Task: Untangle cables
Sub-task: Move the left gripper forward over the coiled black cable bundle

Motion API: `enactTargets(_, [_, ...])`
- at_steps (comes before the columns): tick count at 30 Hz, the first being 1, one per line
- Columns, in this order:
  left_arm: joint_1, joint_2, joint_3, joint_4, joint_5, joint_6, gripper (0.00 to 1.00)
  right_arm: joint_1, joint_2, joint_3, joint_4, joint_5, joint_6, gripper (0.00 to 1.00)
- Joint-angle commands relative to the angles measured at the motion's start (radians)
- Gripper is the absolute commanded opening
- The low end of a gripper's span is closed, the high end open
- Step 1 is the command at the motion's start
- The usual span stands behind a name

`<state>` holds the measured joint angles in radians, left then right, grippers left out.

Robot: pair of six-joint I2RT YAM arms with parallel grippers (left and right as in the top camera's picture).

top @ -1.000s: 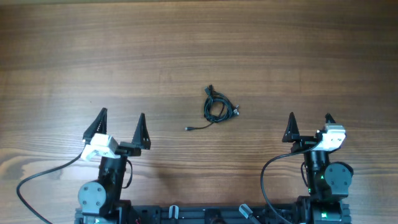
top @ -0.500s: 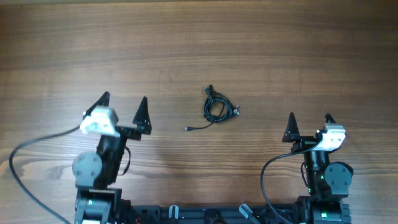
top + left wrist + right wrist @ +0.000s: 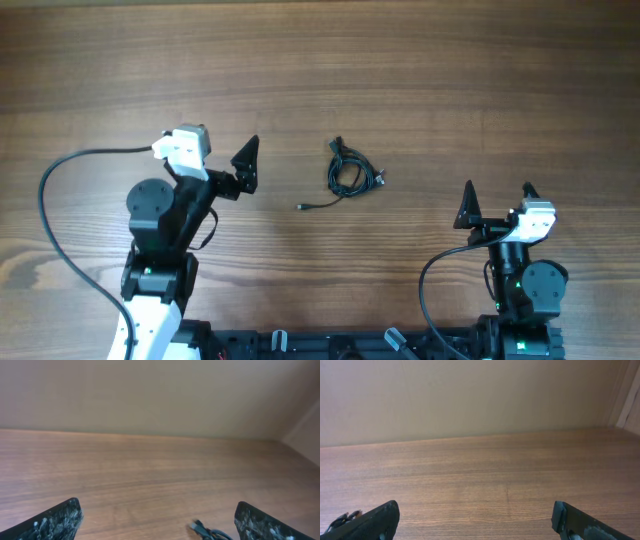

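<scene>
A small tangled bundle of black cables [image 3: 350, 175] lies on the wooden table near the middle, with one loose plug end [image 3: 303, 207] trailing to the lower left. My left gripper [image 3: 216, 162] is open and empty, raised and pointing right, a short way left of the bundle. In the left wrist view the open fingers [image 3: 159, 527] frame a plug of the bundle [image 3: 200, 530] at the bottom edge. My right gripper [image 3: 498, 196] is open and empty at the lower right, apart from the cables. In the right wrist view [image 3: 475, 527] a cable tip [image 3: 342, 520] shows at the far left.
The wooden table [image 3: 320, 80] stretches bare to the back. The left arm's black supply cable [image 3: 60, 230] loops along the left side. A beige wall [image 3: 470, 395] stands behind the table.
My left arm has risen from its rest pose and swung forward and right, turning its gripper toward the cable bundle. The right arm and the cables have not moved.
</scene>
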<state>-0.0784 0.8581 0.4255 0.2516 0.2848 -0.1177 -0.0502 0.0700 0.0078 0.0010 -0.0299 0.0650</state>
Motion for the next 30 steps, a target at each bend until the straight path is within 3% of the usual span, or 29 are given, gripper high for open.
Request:
enactTargets(1, [0.003, 0.056, 0.035, 0.003, 0.108, -0.057, 1.00, 0.005, 0.006, -0.003, 0.002, -0.017, -0.012, 1.00])
enactTargets(6, [0.003, 0.149, 0.035, -0.031, 0.298, -0.081, 1.00, 0.005, 0.006, -0.003, 0.002, -0.017, -0.012, 1.00])
enactTargets(12, [-0.003, 0.253, 0.035, -0.039, 0.418, -0.081, 1.00, 0.005, 0.006, -0.003, 0.002, -0.017, -0.012, 1.00])
enactTargets(20, [-0.010, 0.323, 0.035, -0.021, 0.417, -0.081, 1.00, 0.005, 0.006, -0.003, 0.002, -0.017, -0.012, 1.00])
enactTargets(24, [-0.010, 0.339, 0.035, 0.016, 0.353, -0.188, 1.00, 0.005, 0.006, -0.003, 0.002, -0.017, -0.012, 1.00])
enactTargets(30, [-0.010, 0.361, 0.109, -0.034, 0.308, -0.205, 1.00, 0.005, 0.006, -0.003, 0.002, -0.017, -0.012, 1.00])
